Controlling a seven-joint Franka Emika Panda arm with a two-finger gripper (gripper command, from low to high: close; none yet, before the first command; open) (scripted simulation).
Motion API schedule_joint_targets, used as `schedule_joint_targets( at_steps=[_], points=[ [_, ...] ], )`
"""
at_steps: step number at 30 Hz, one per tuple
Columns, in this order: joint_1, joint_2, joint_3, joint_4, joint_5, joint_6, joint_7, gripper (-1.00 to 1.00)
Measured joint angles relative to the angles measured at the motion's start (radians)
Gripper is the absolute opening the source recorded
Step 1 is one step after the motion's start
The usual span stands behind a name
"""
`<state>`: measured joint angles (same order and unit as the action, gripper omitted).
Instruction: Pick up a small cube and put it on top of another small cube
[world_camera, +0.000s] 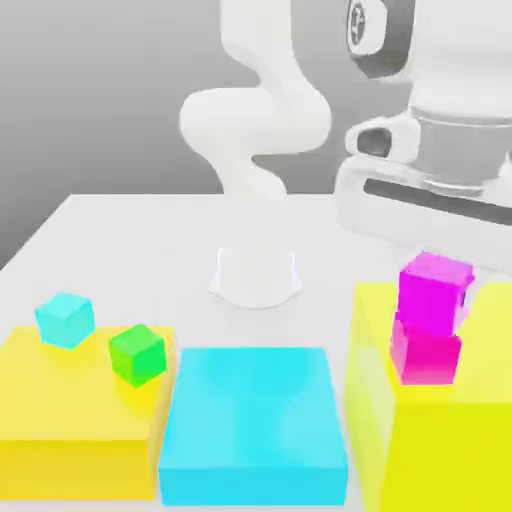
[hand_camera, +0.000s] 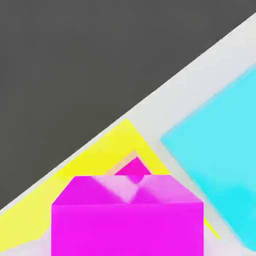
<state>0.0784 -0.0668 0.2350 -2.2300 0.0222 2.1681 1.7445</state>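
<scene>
The small violet-tinged magenta cube (world_camera: 432, 298) (hand_camera: 127, 222) rests askew on top of the pinker magenta cube (world_camera: 425, 358) (hand_camera: 134, 167), which stands on a tall yellow block (world_camera: 480, 400) at the exterior view's right. My gripper (world_camera: 437, 268) hangs directly over the stack, its white hand just above the top cube, down around that cube's upper part. In the hand view the top cube is very close, and a small corner of the pinker cube peeks out beyond it.
A low yellow block (world_camera: 60, 400) at the exterior view's left carries a small cyan cube (world_camera: 65, 320) and a small green cube (world_camera: 137, 354). A large cyan block (world_camera: 255, 425) (hand_camera: 220, 150) lies between the two yellow blocks. The arm's white base (world_camera: 256, 275) stands behind.
</scene>
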Motion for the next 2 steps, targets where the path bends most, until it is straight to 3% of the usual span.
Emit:
schedule_joint_targets(
  at_steps=[2],
  points=[
    [0.000,0.000,0.000,0.000,0.000,0.000,0.000,1.00]
  ],
)
